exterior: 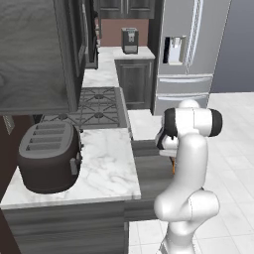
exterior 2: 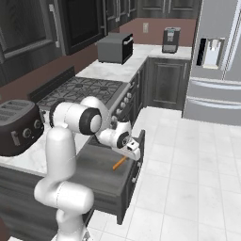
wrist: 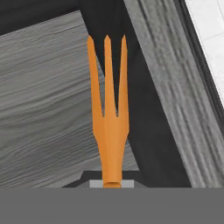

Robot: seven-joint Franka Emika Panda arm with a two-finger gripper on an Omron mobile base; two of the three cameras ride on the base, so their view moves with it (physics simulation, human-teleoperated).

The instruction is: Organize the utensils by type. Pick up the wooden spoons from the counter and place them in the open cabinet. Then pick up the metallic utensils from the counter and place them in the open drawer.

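The gripper [exterior 2: 133, 151] was plainly seen at the end of the arm in the right base view, but in the left base view it was hidden behind the forearm, so that only a sliver of orange [exterior: 173, 166] was seen beside the white link; the fingertips themselves could hardly be made out in the hand view, where only a pale strip was seen at the root of the utensil. The gripper was nearly closed, clamped on the orange fork [wrist: 108, 113], whose three tines were seen pointing away from the hand; the handle end was cut off at the bottom of that view, so its full length could not be judged. In the right base view the fork [exterior 2: 119, 163] was seen slanting down from the gripper over the open drawer [exterior 2: 101, 172], inside its front panel; whether its tip touched the drawer floor could not be told. The drawer's near left part was covered by the arm. On the table [exterior: 106, 168] a dark toaster [exterior: 48, 156] was seen at the left; the table's near edge was partly covered by the arm in the right base view.
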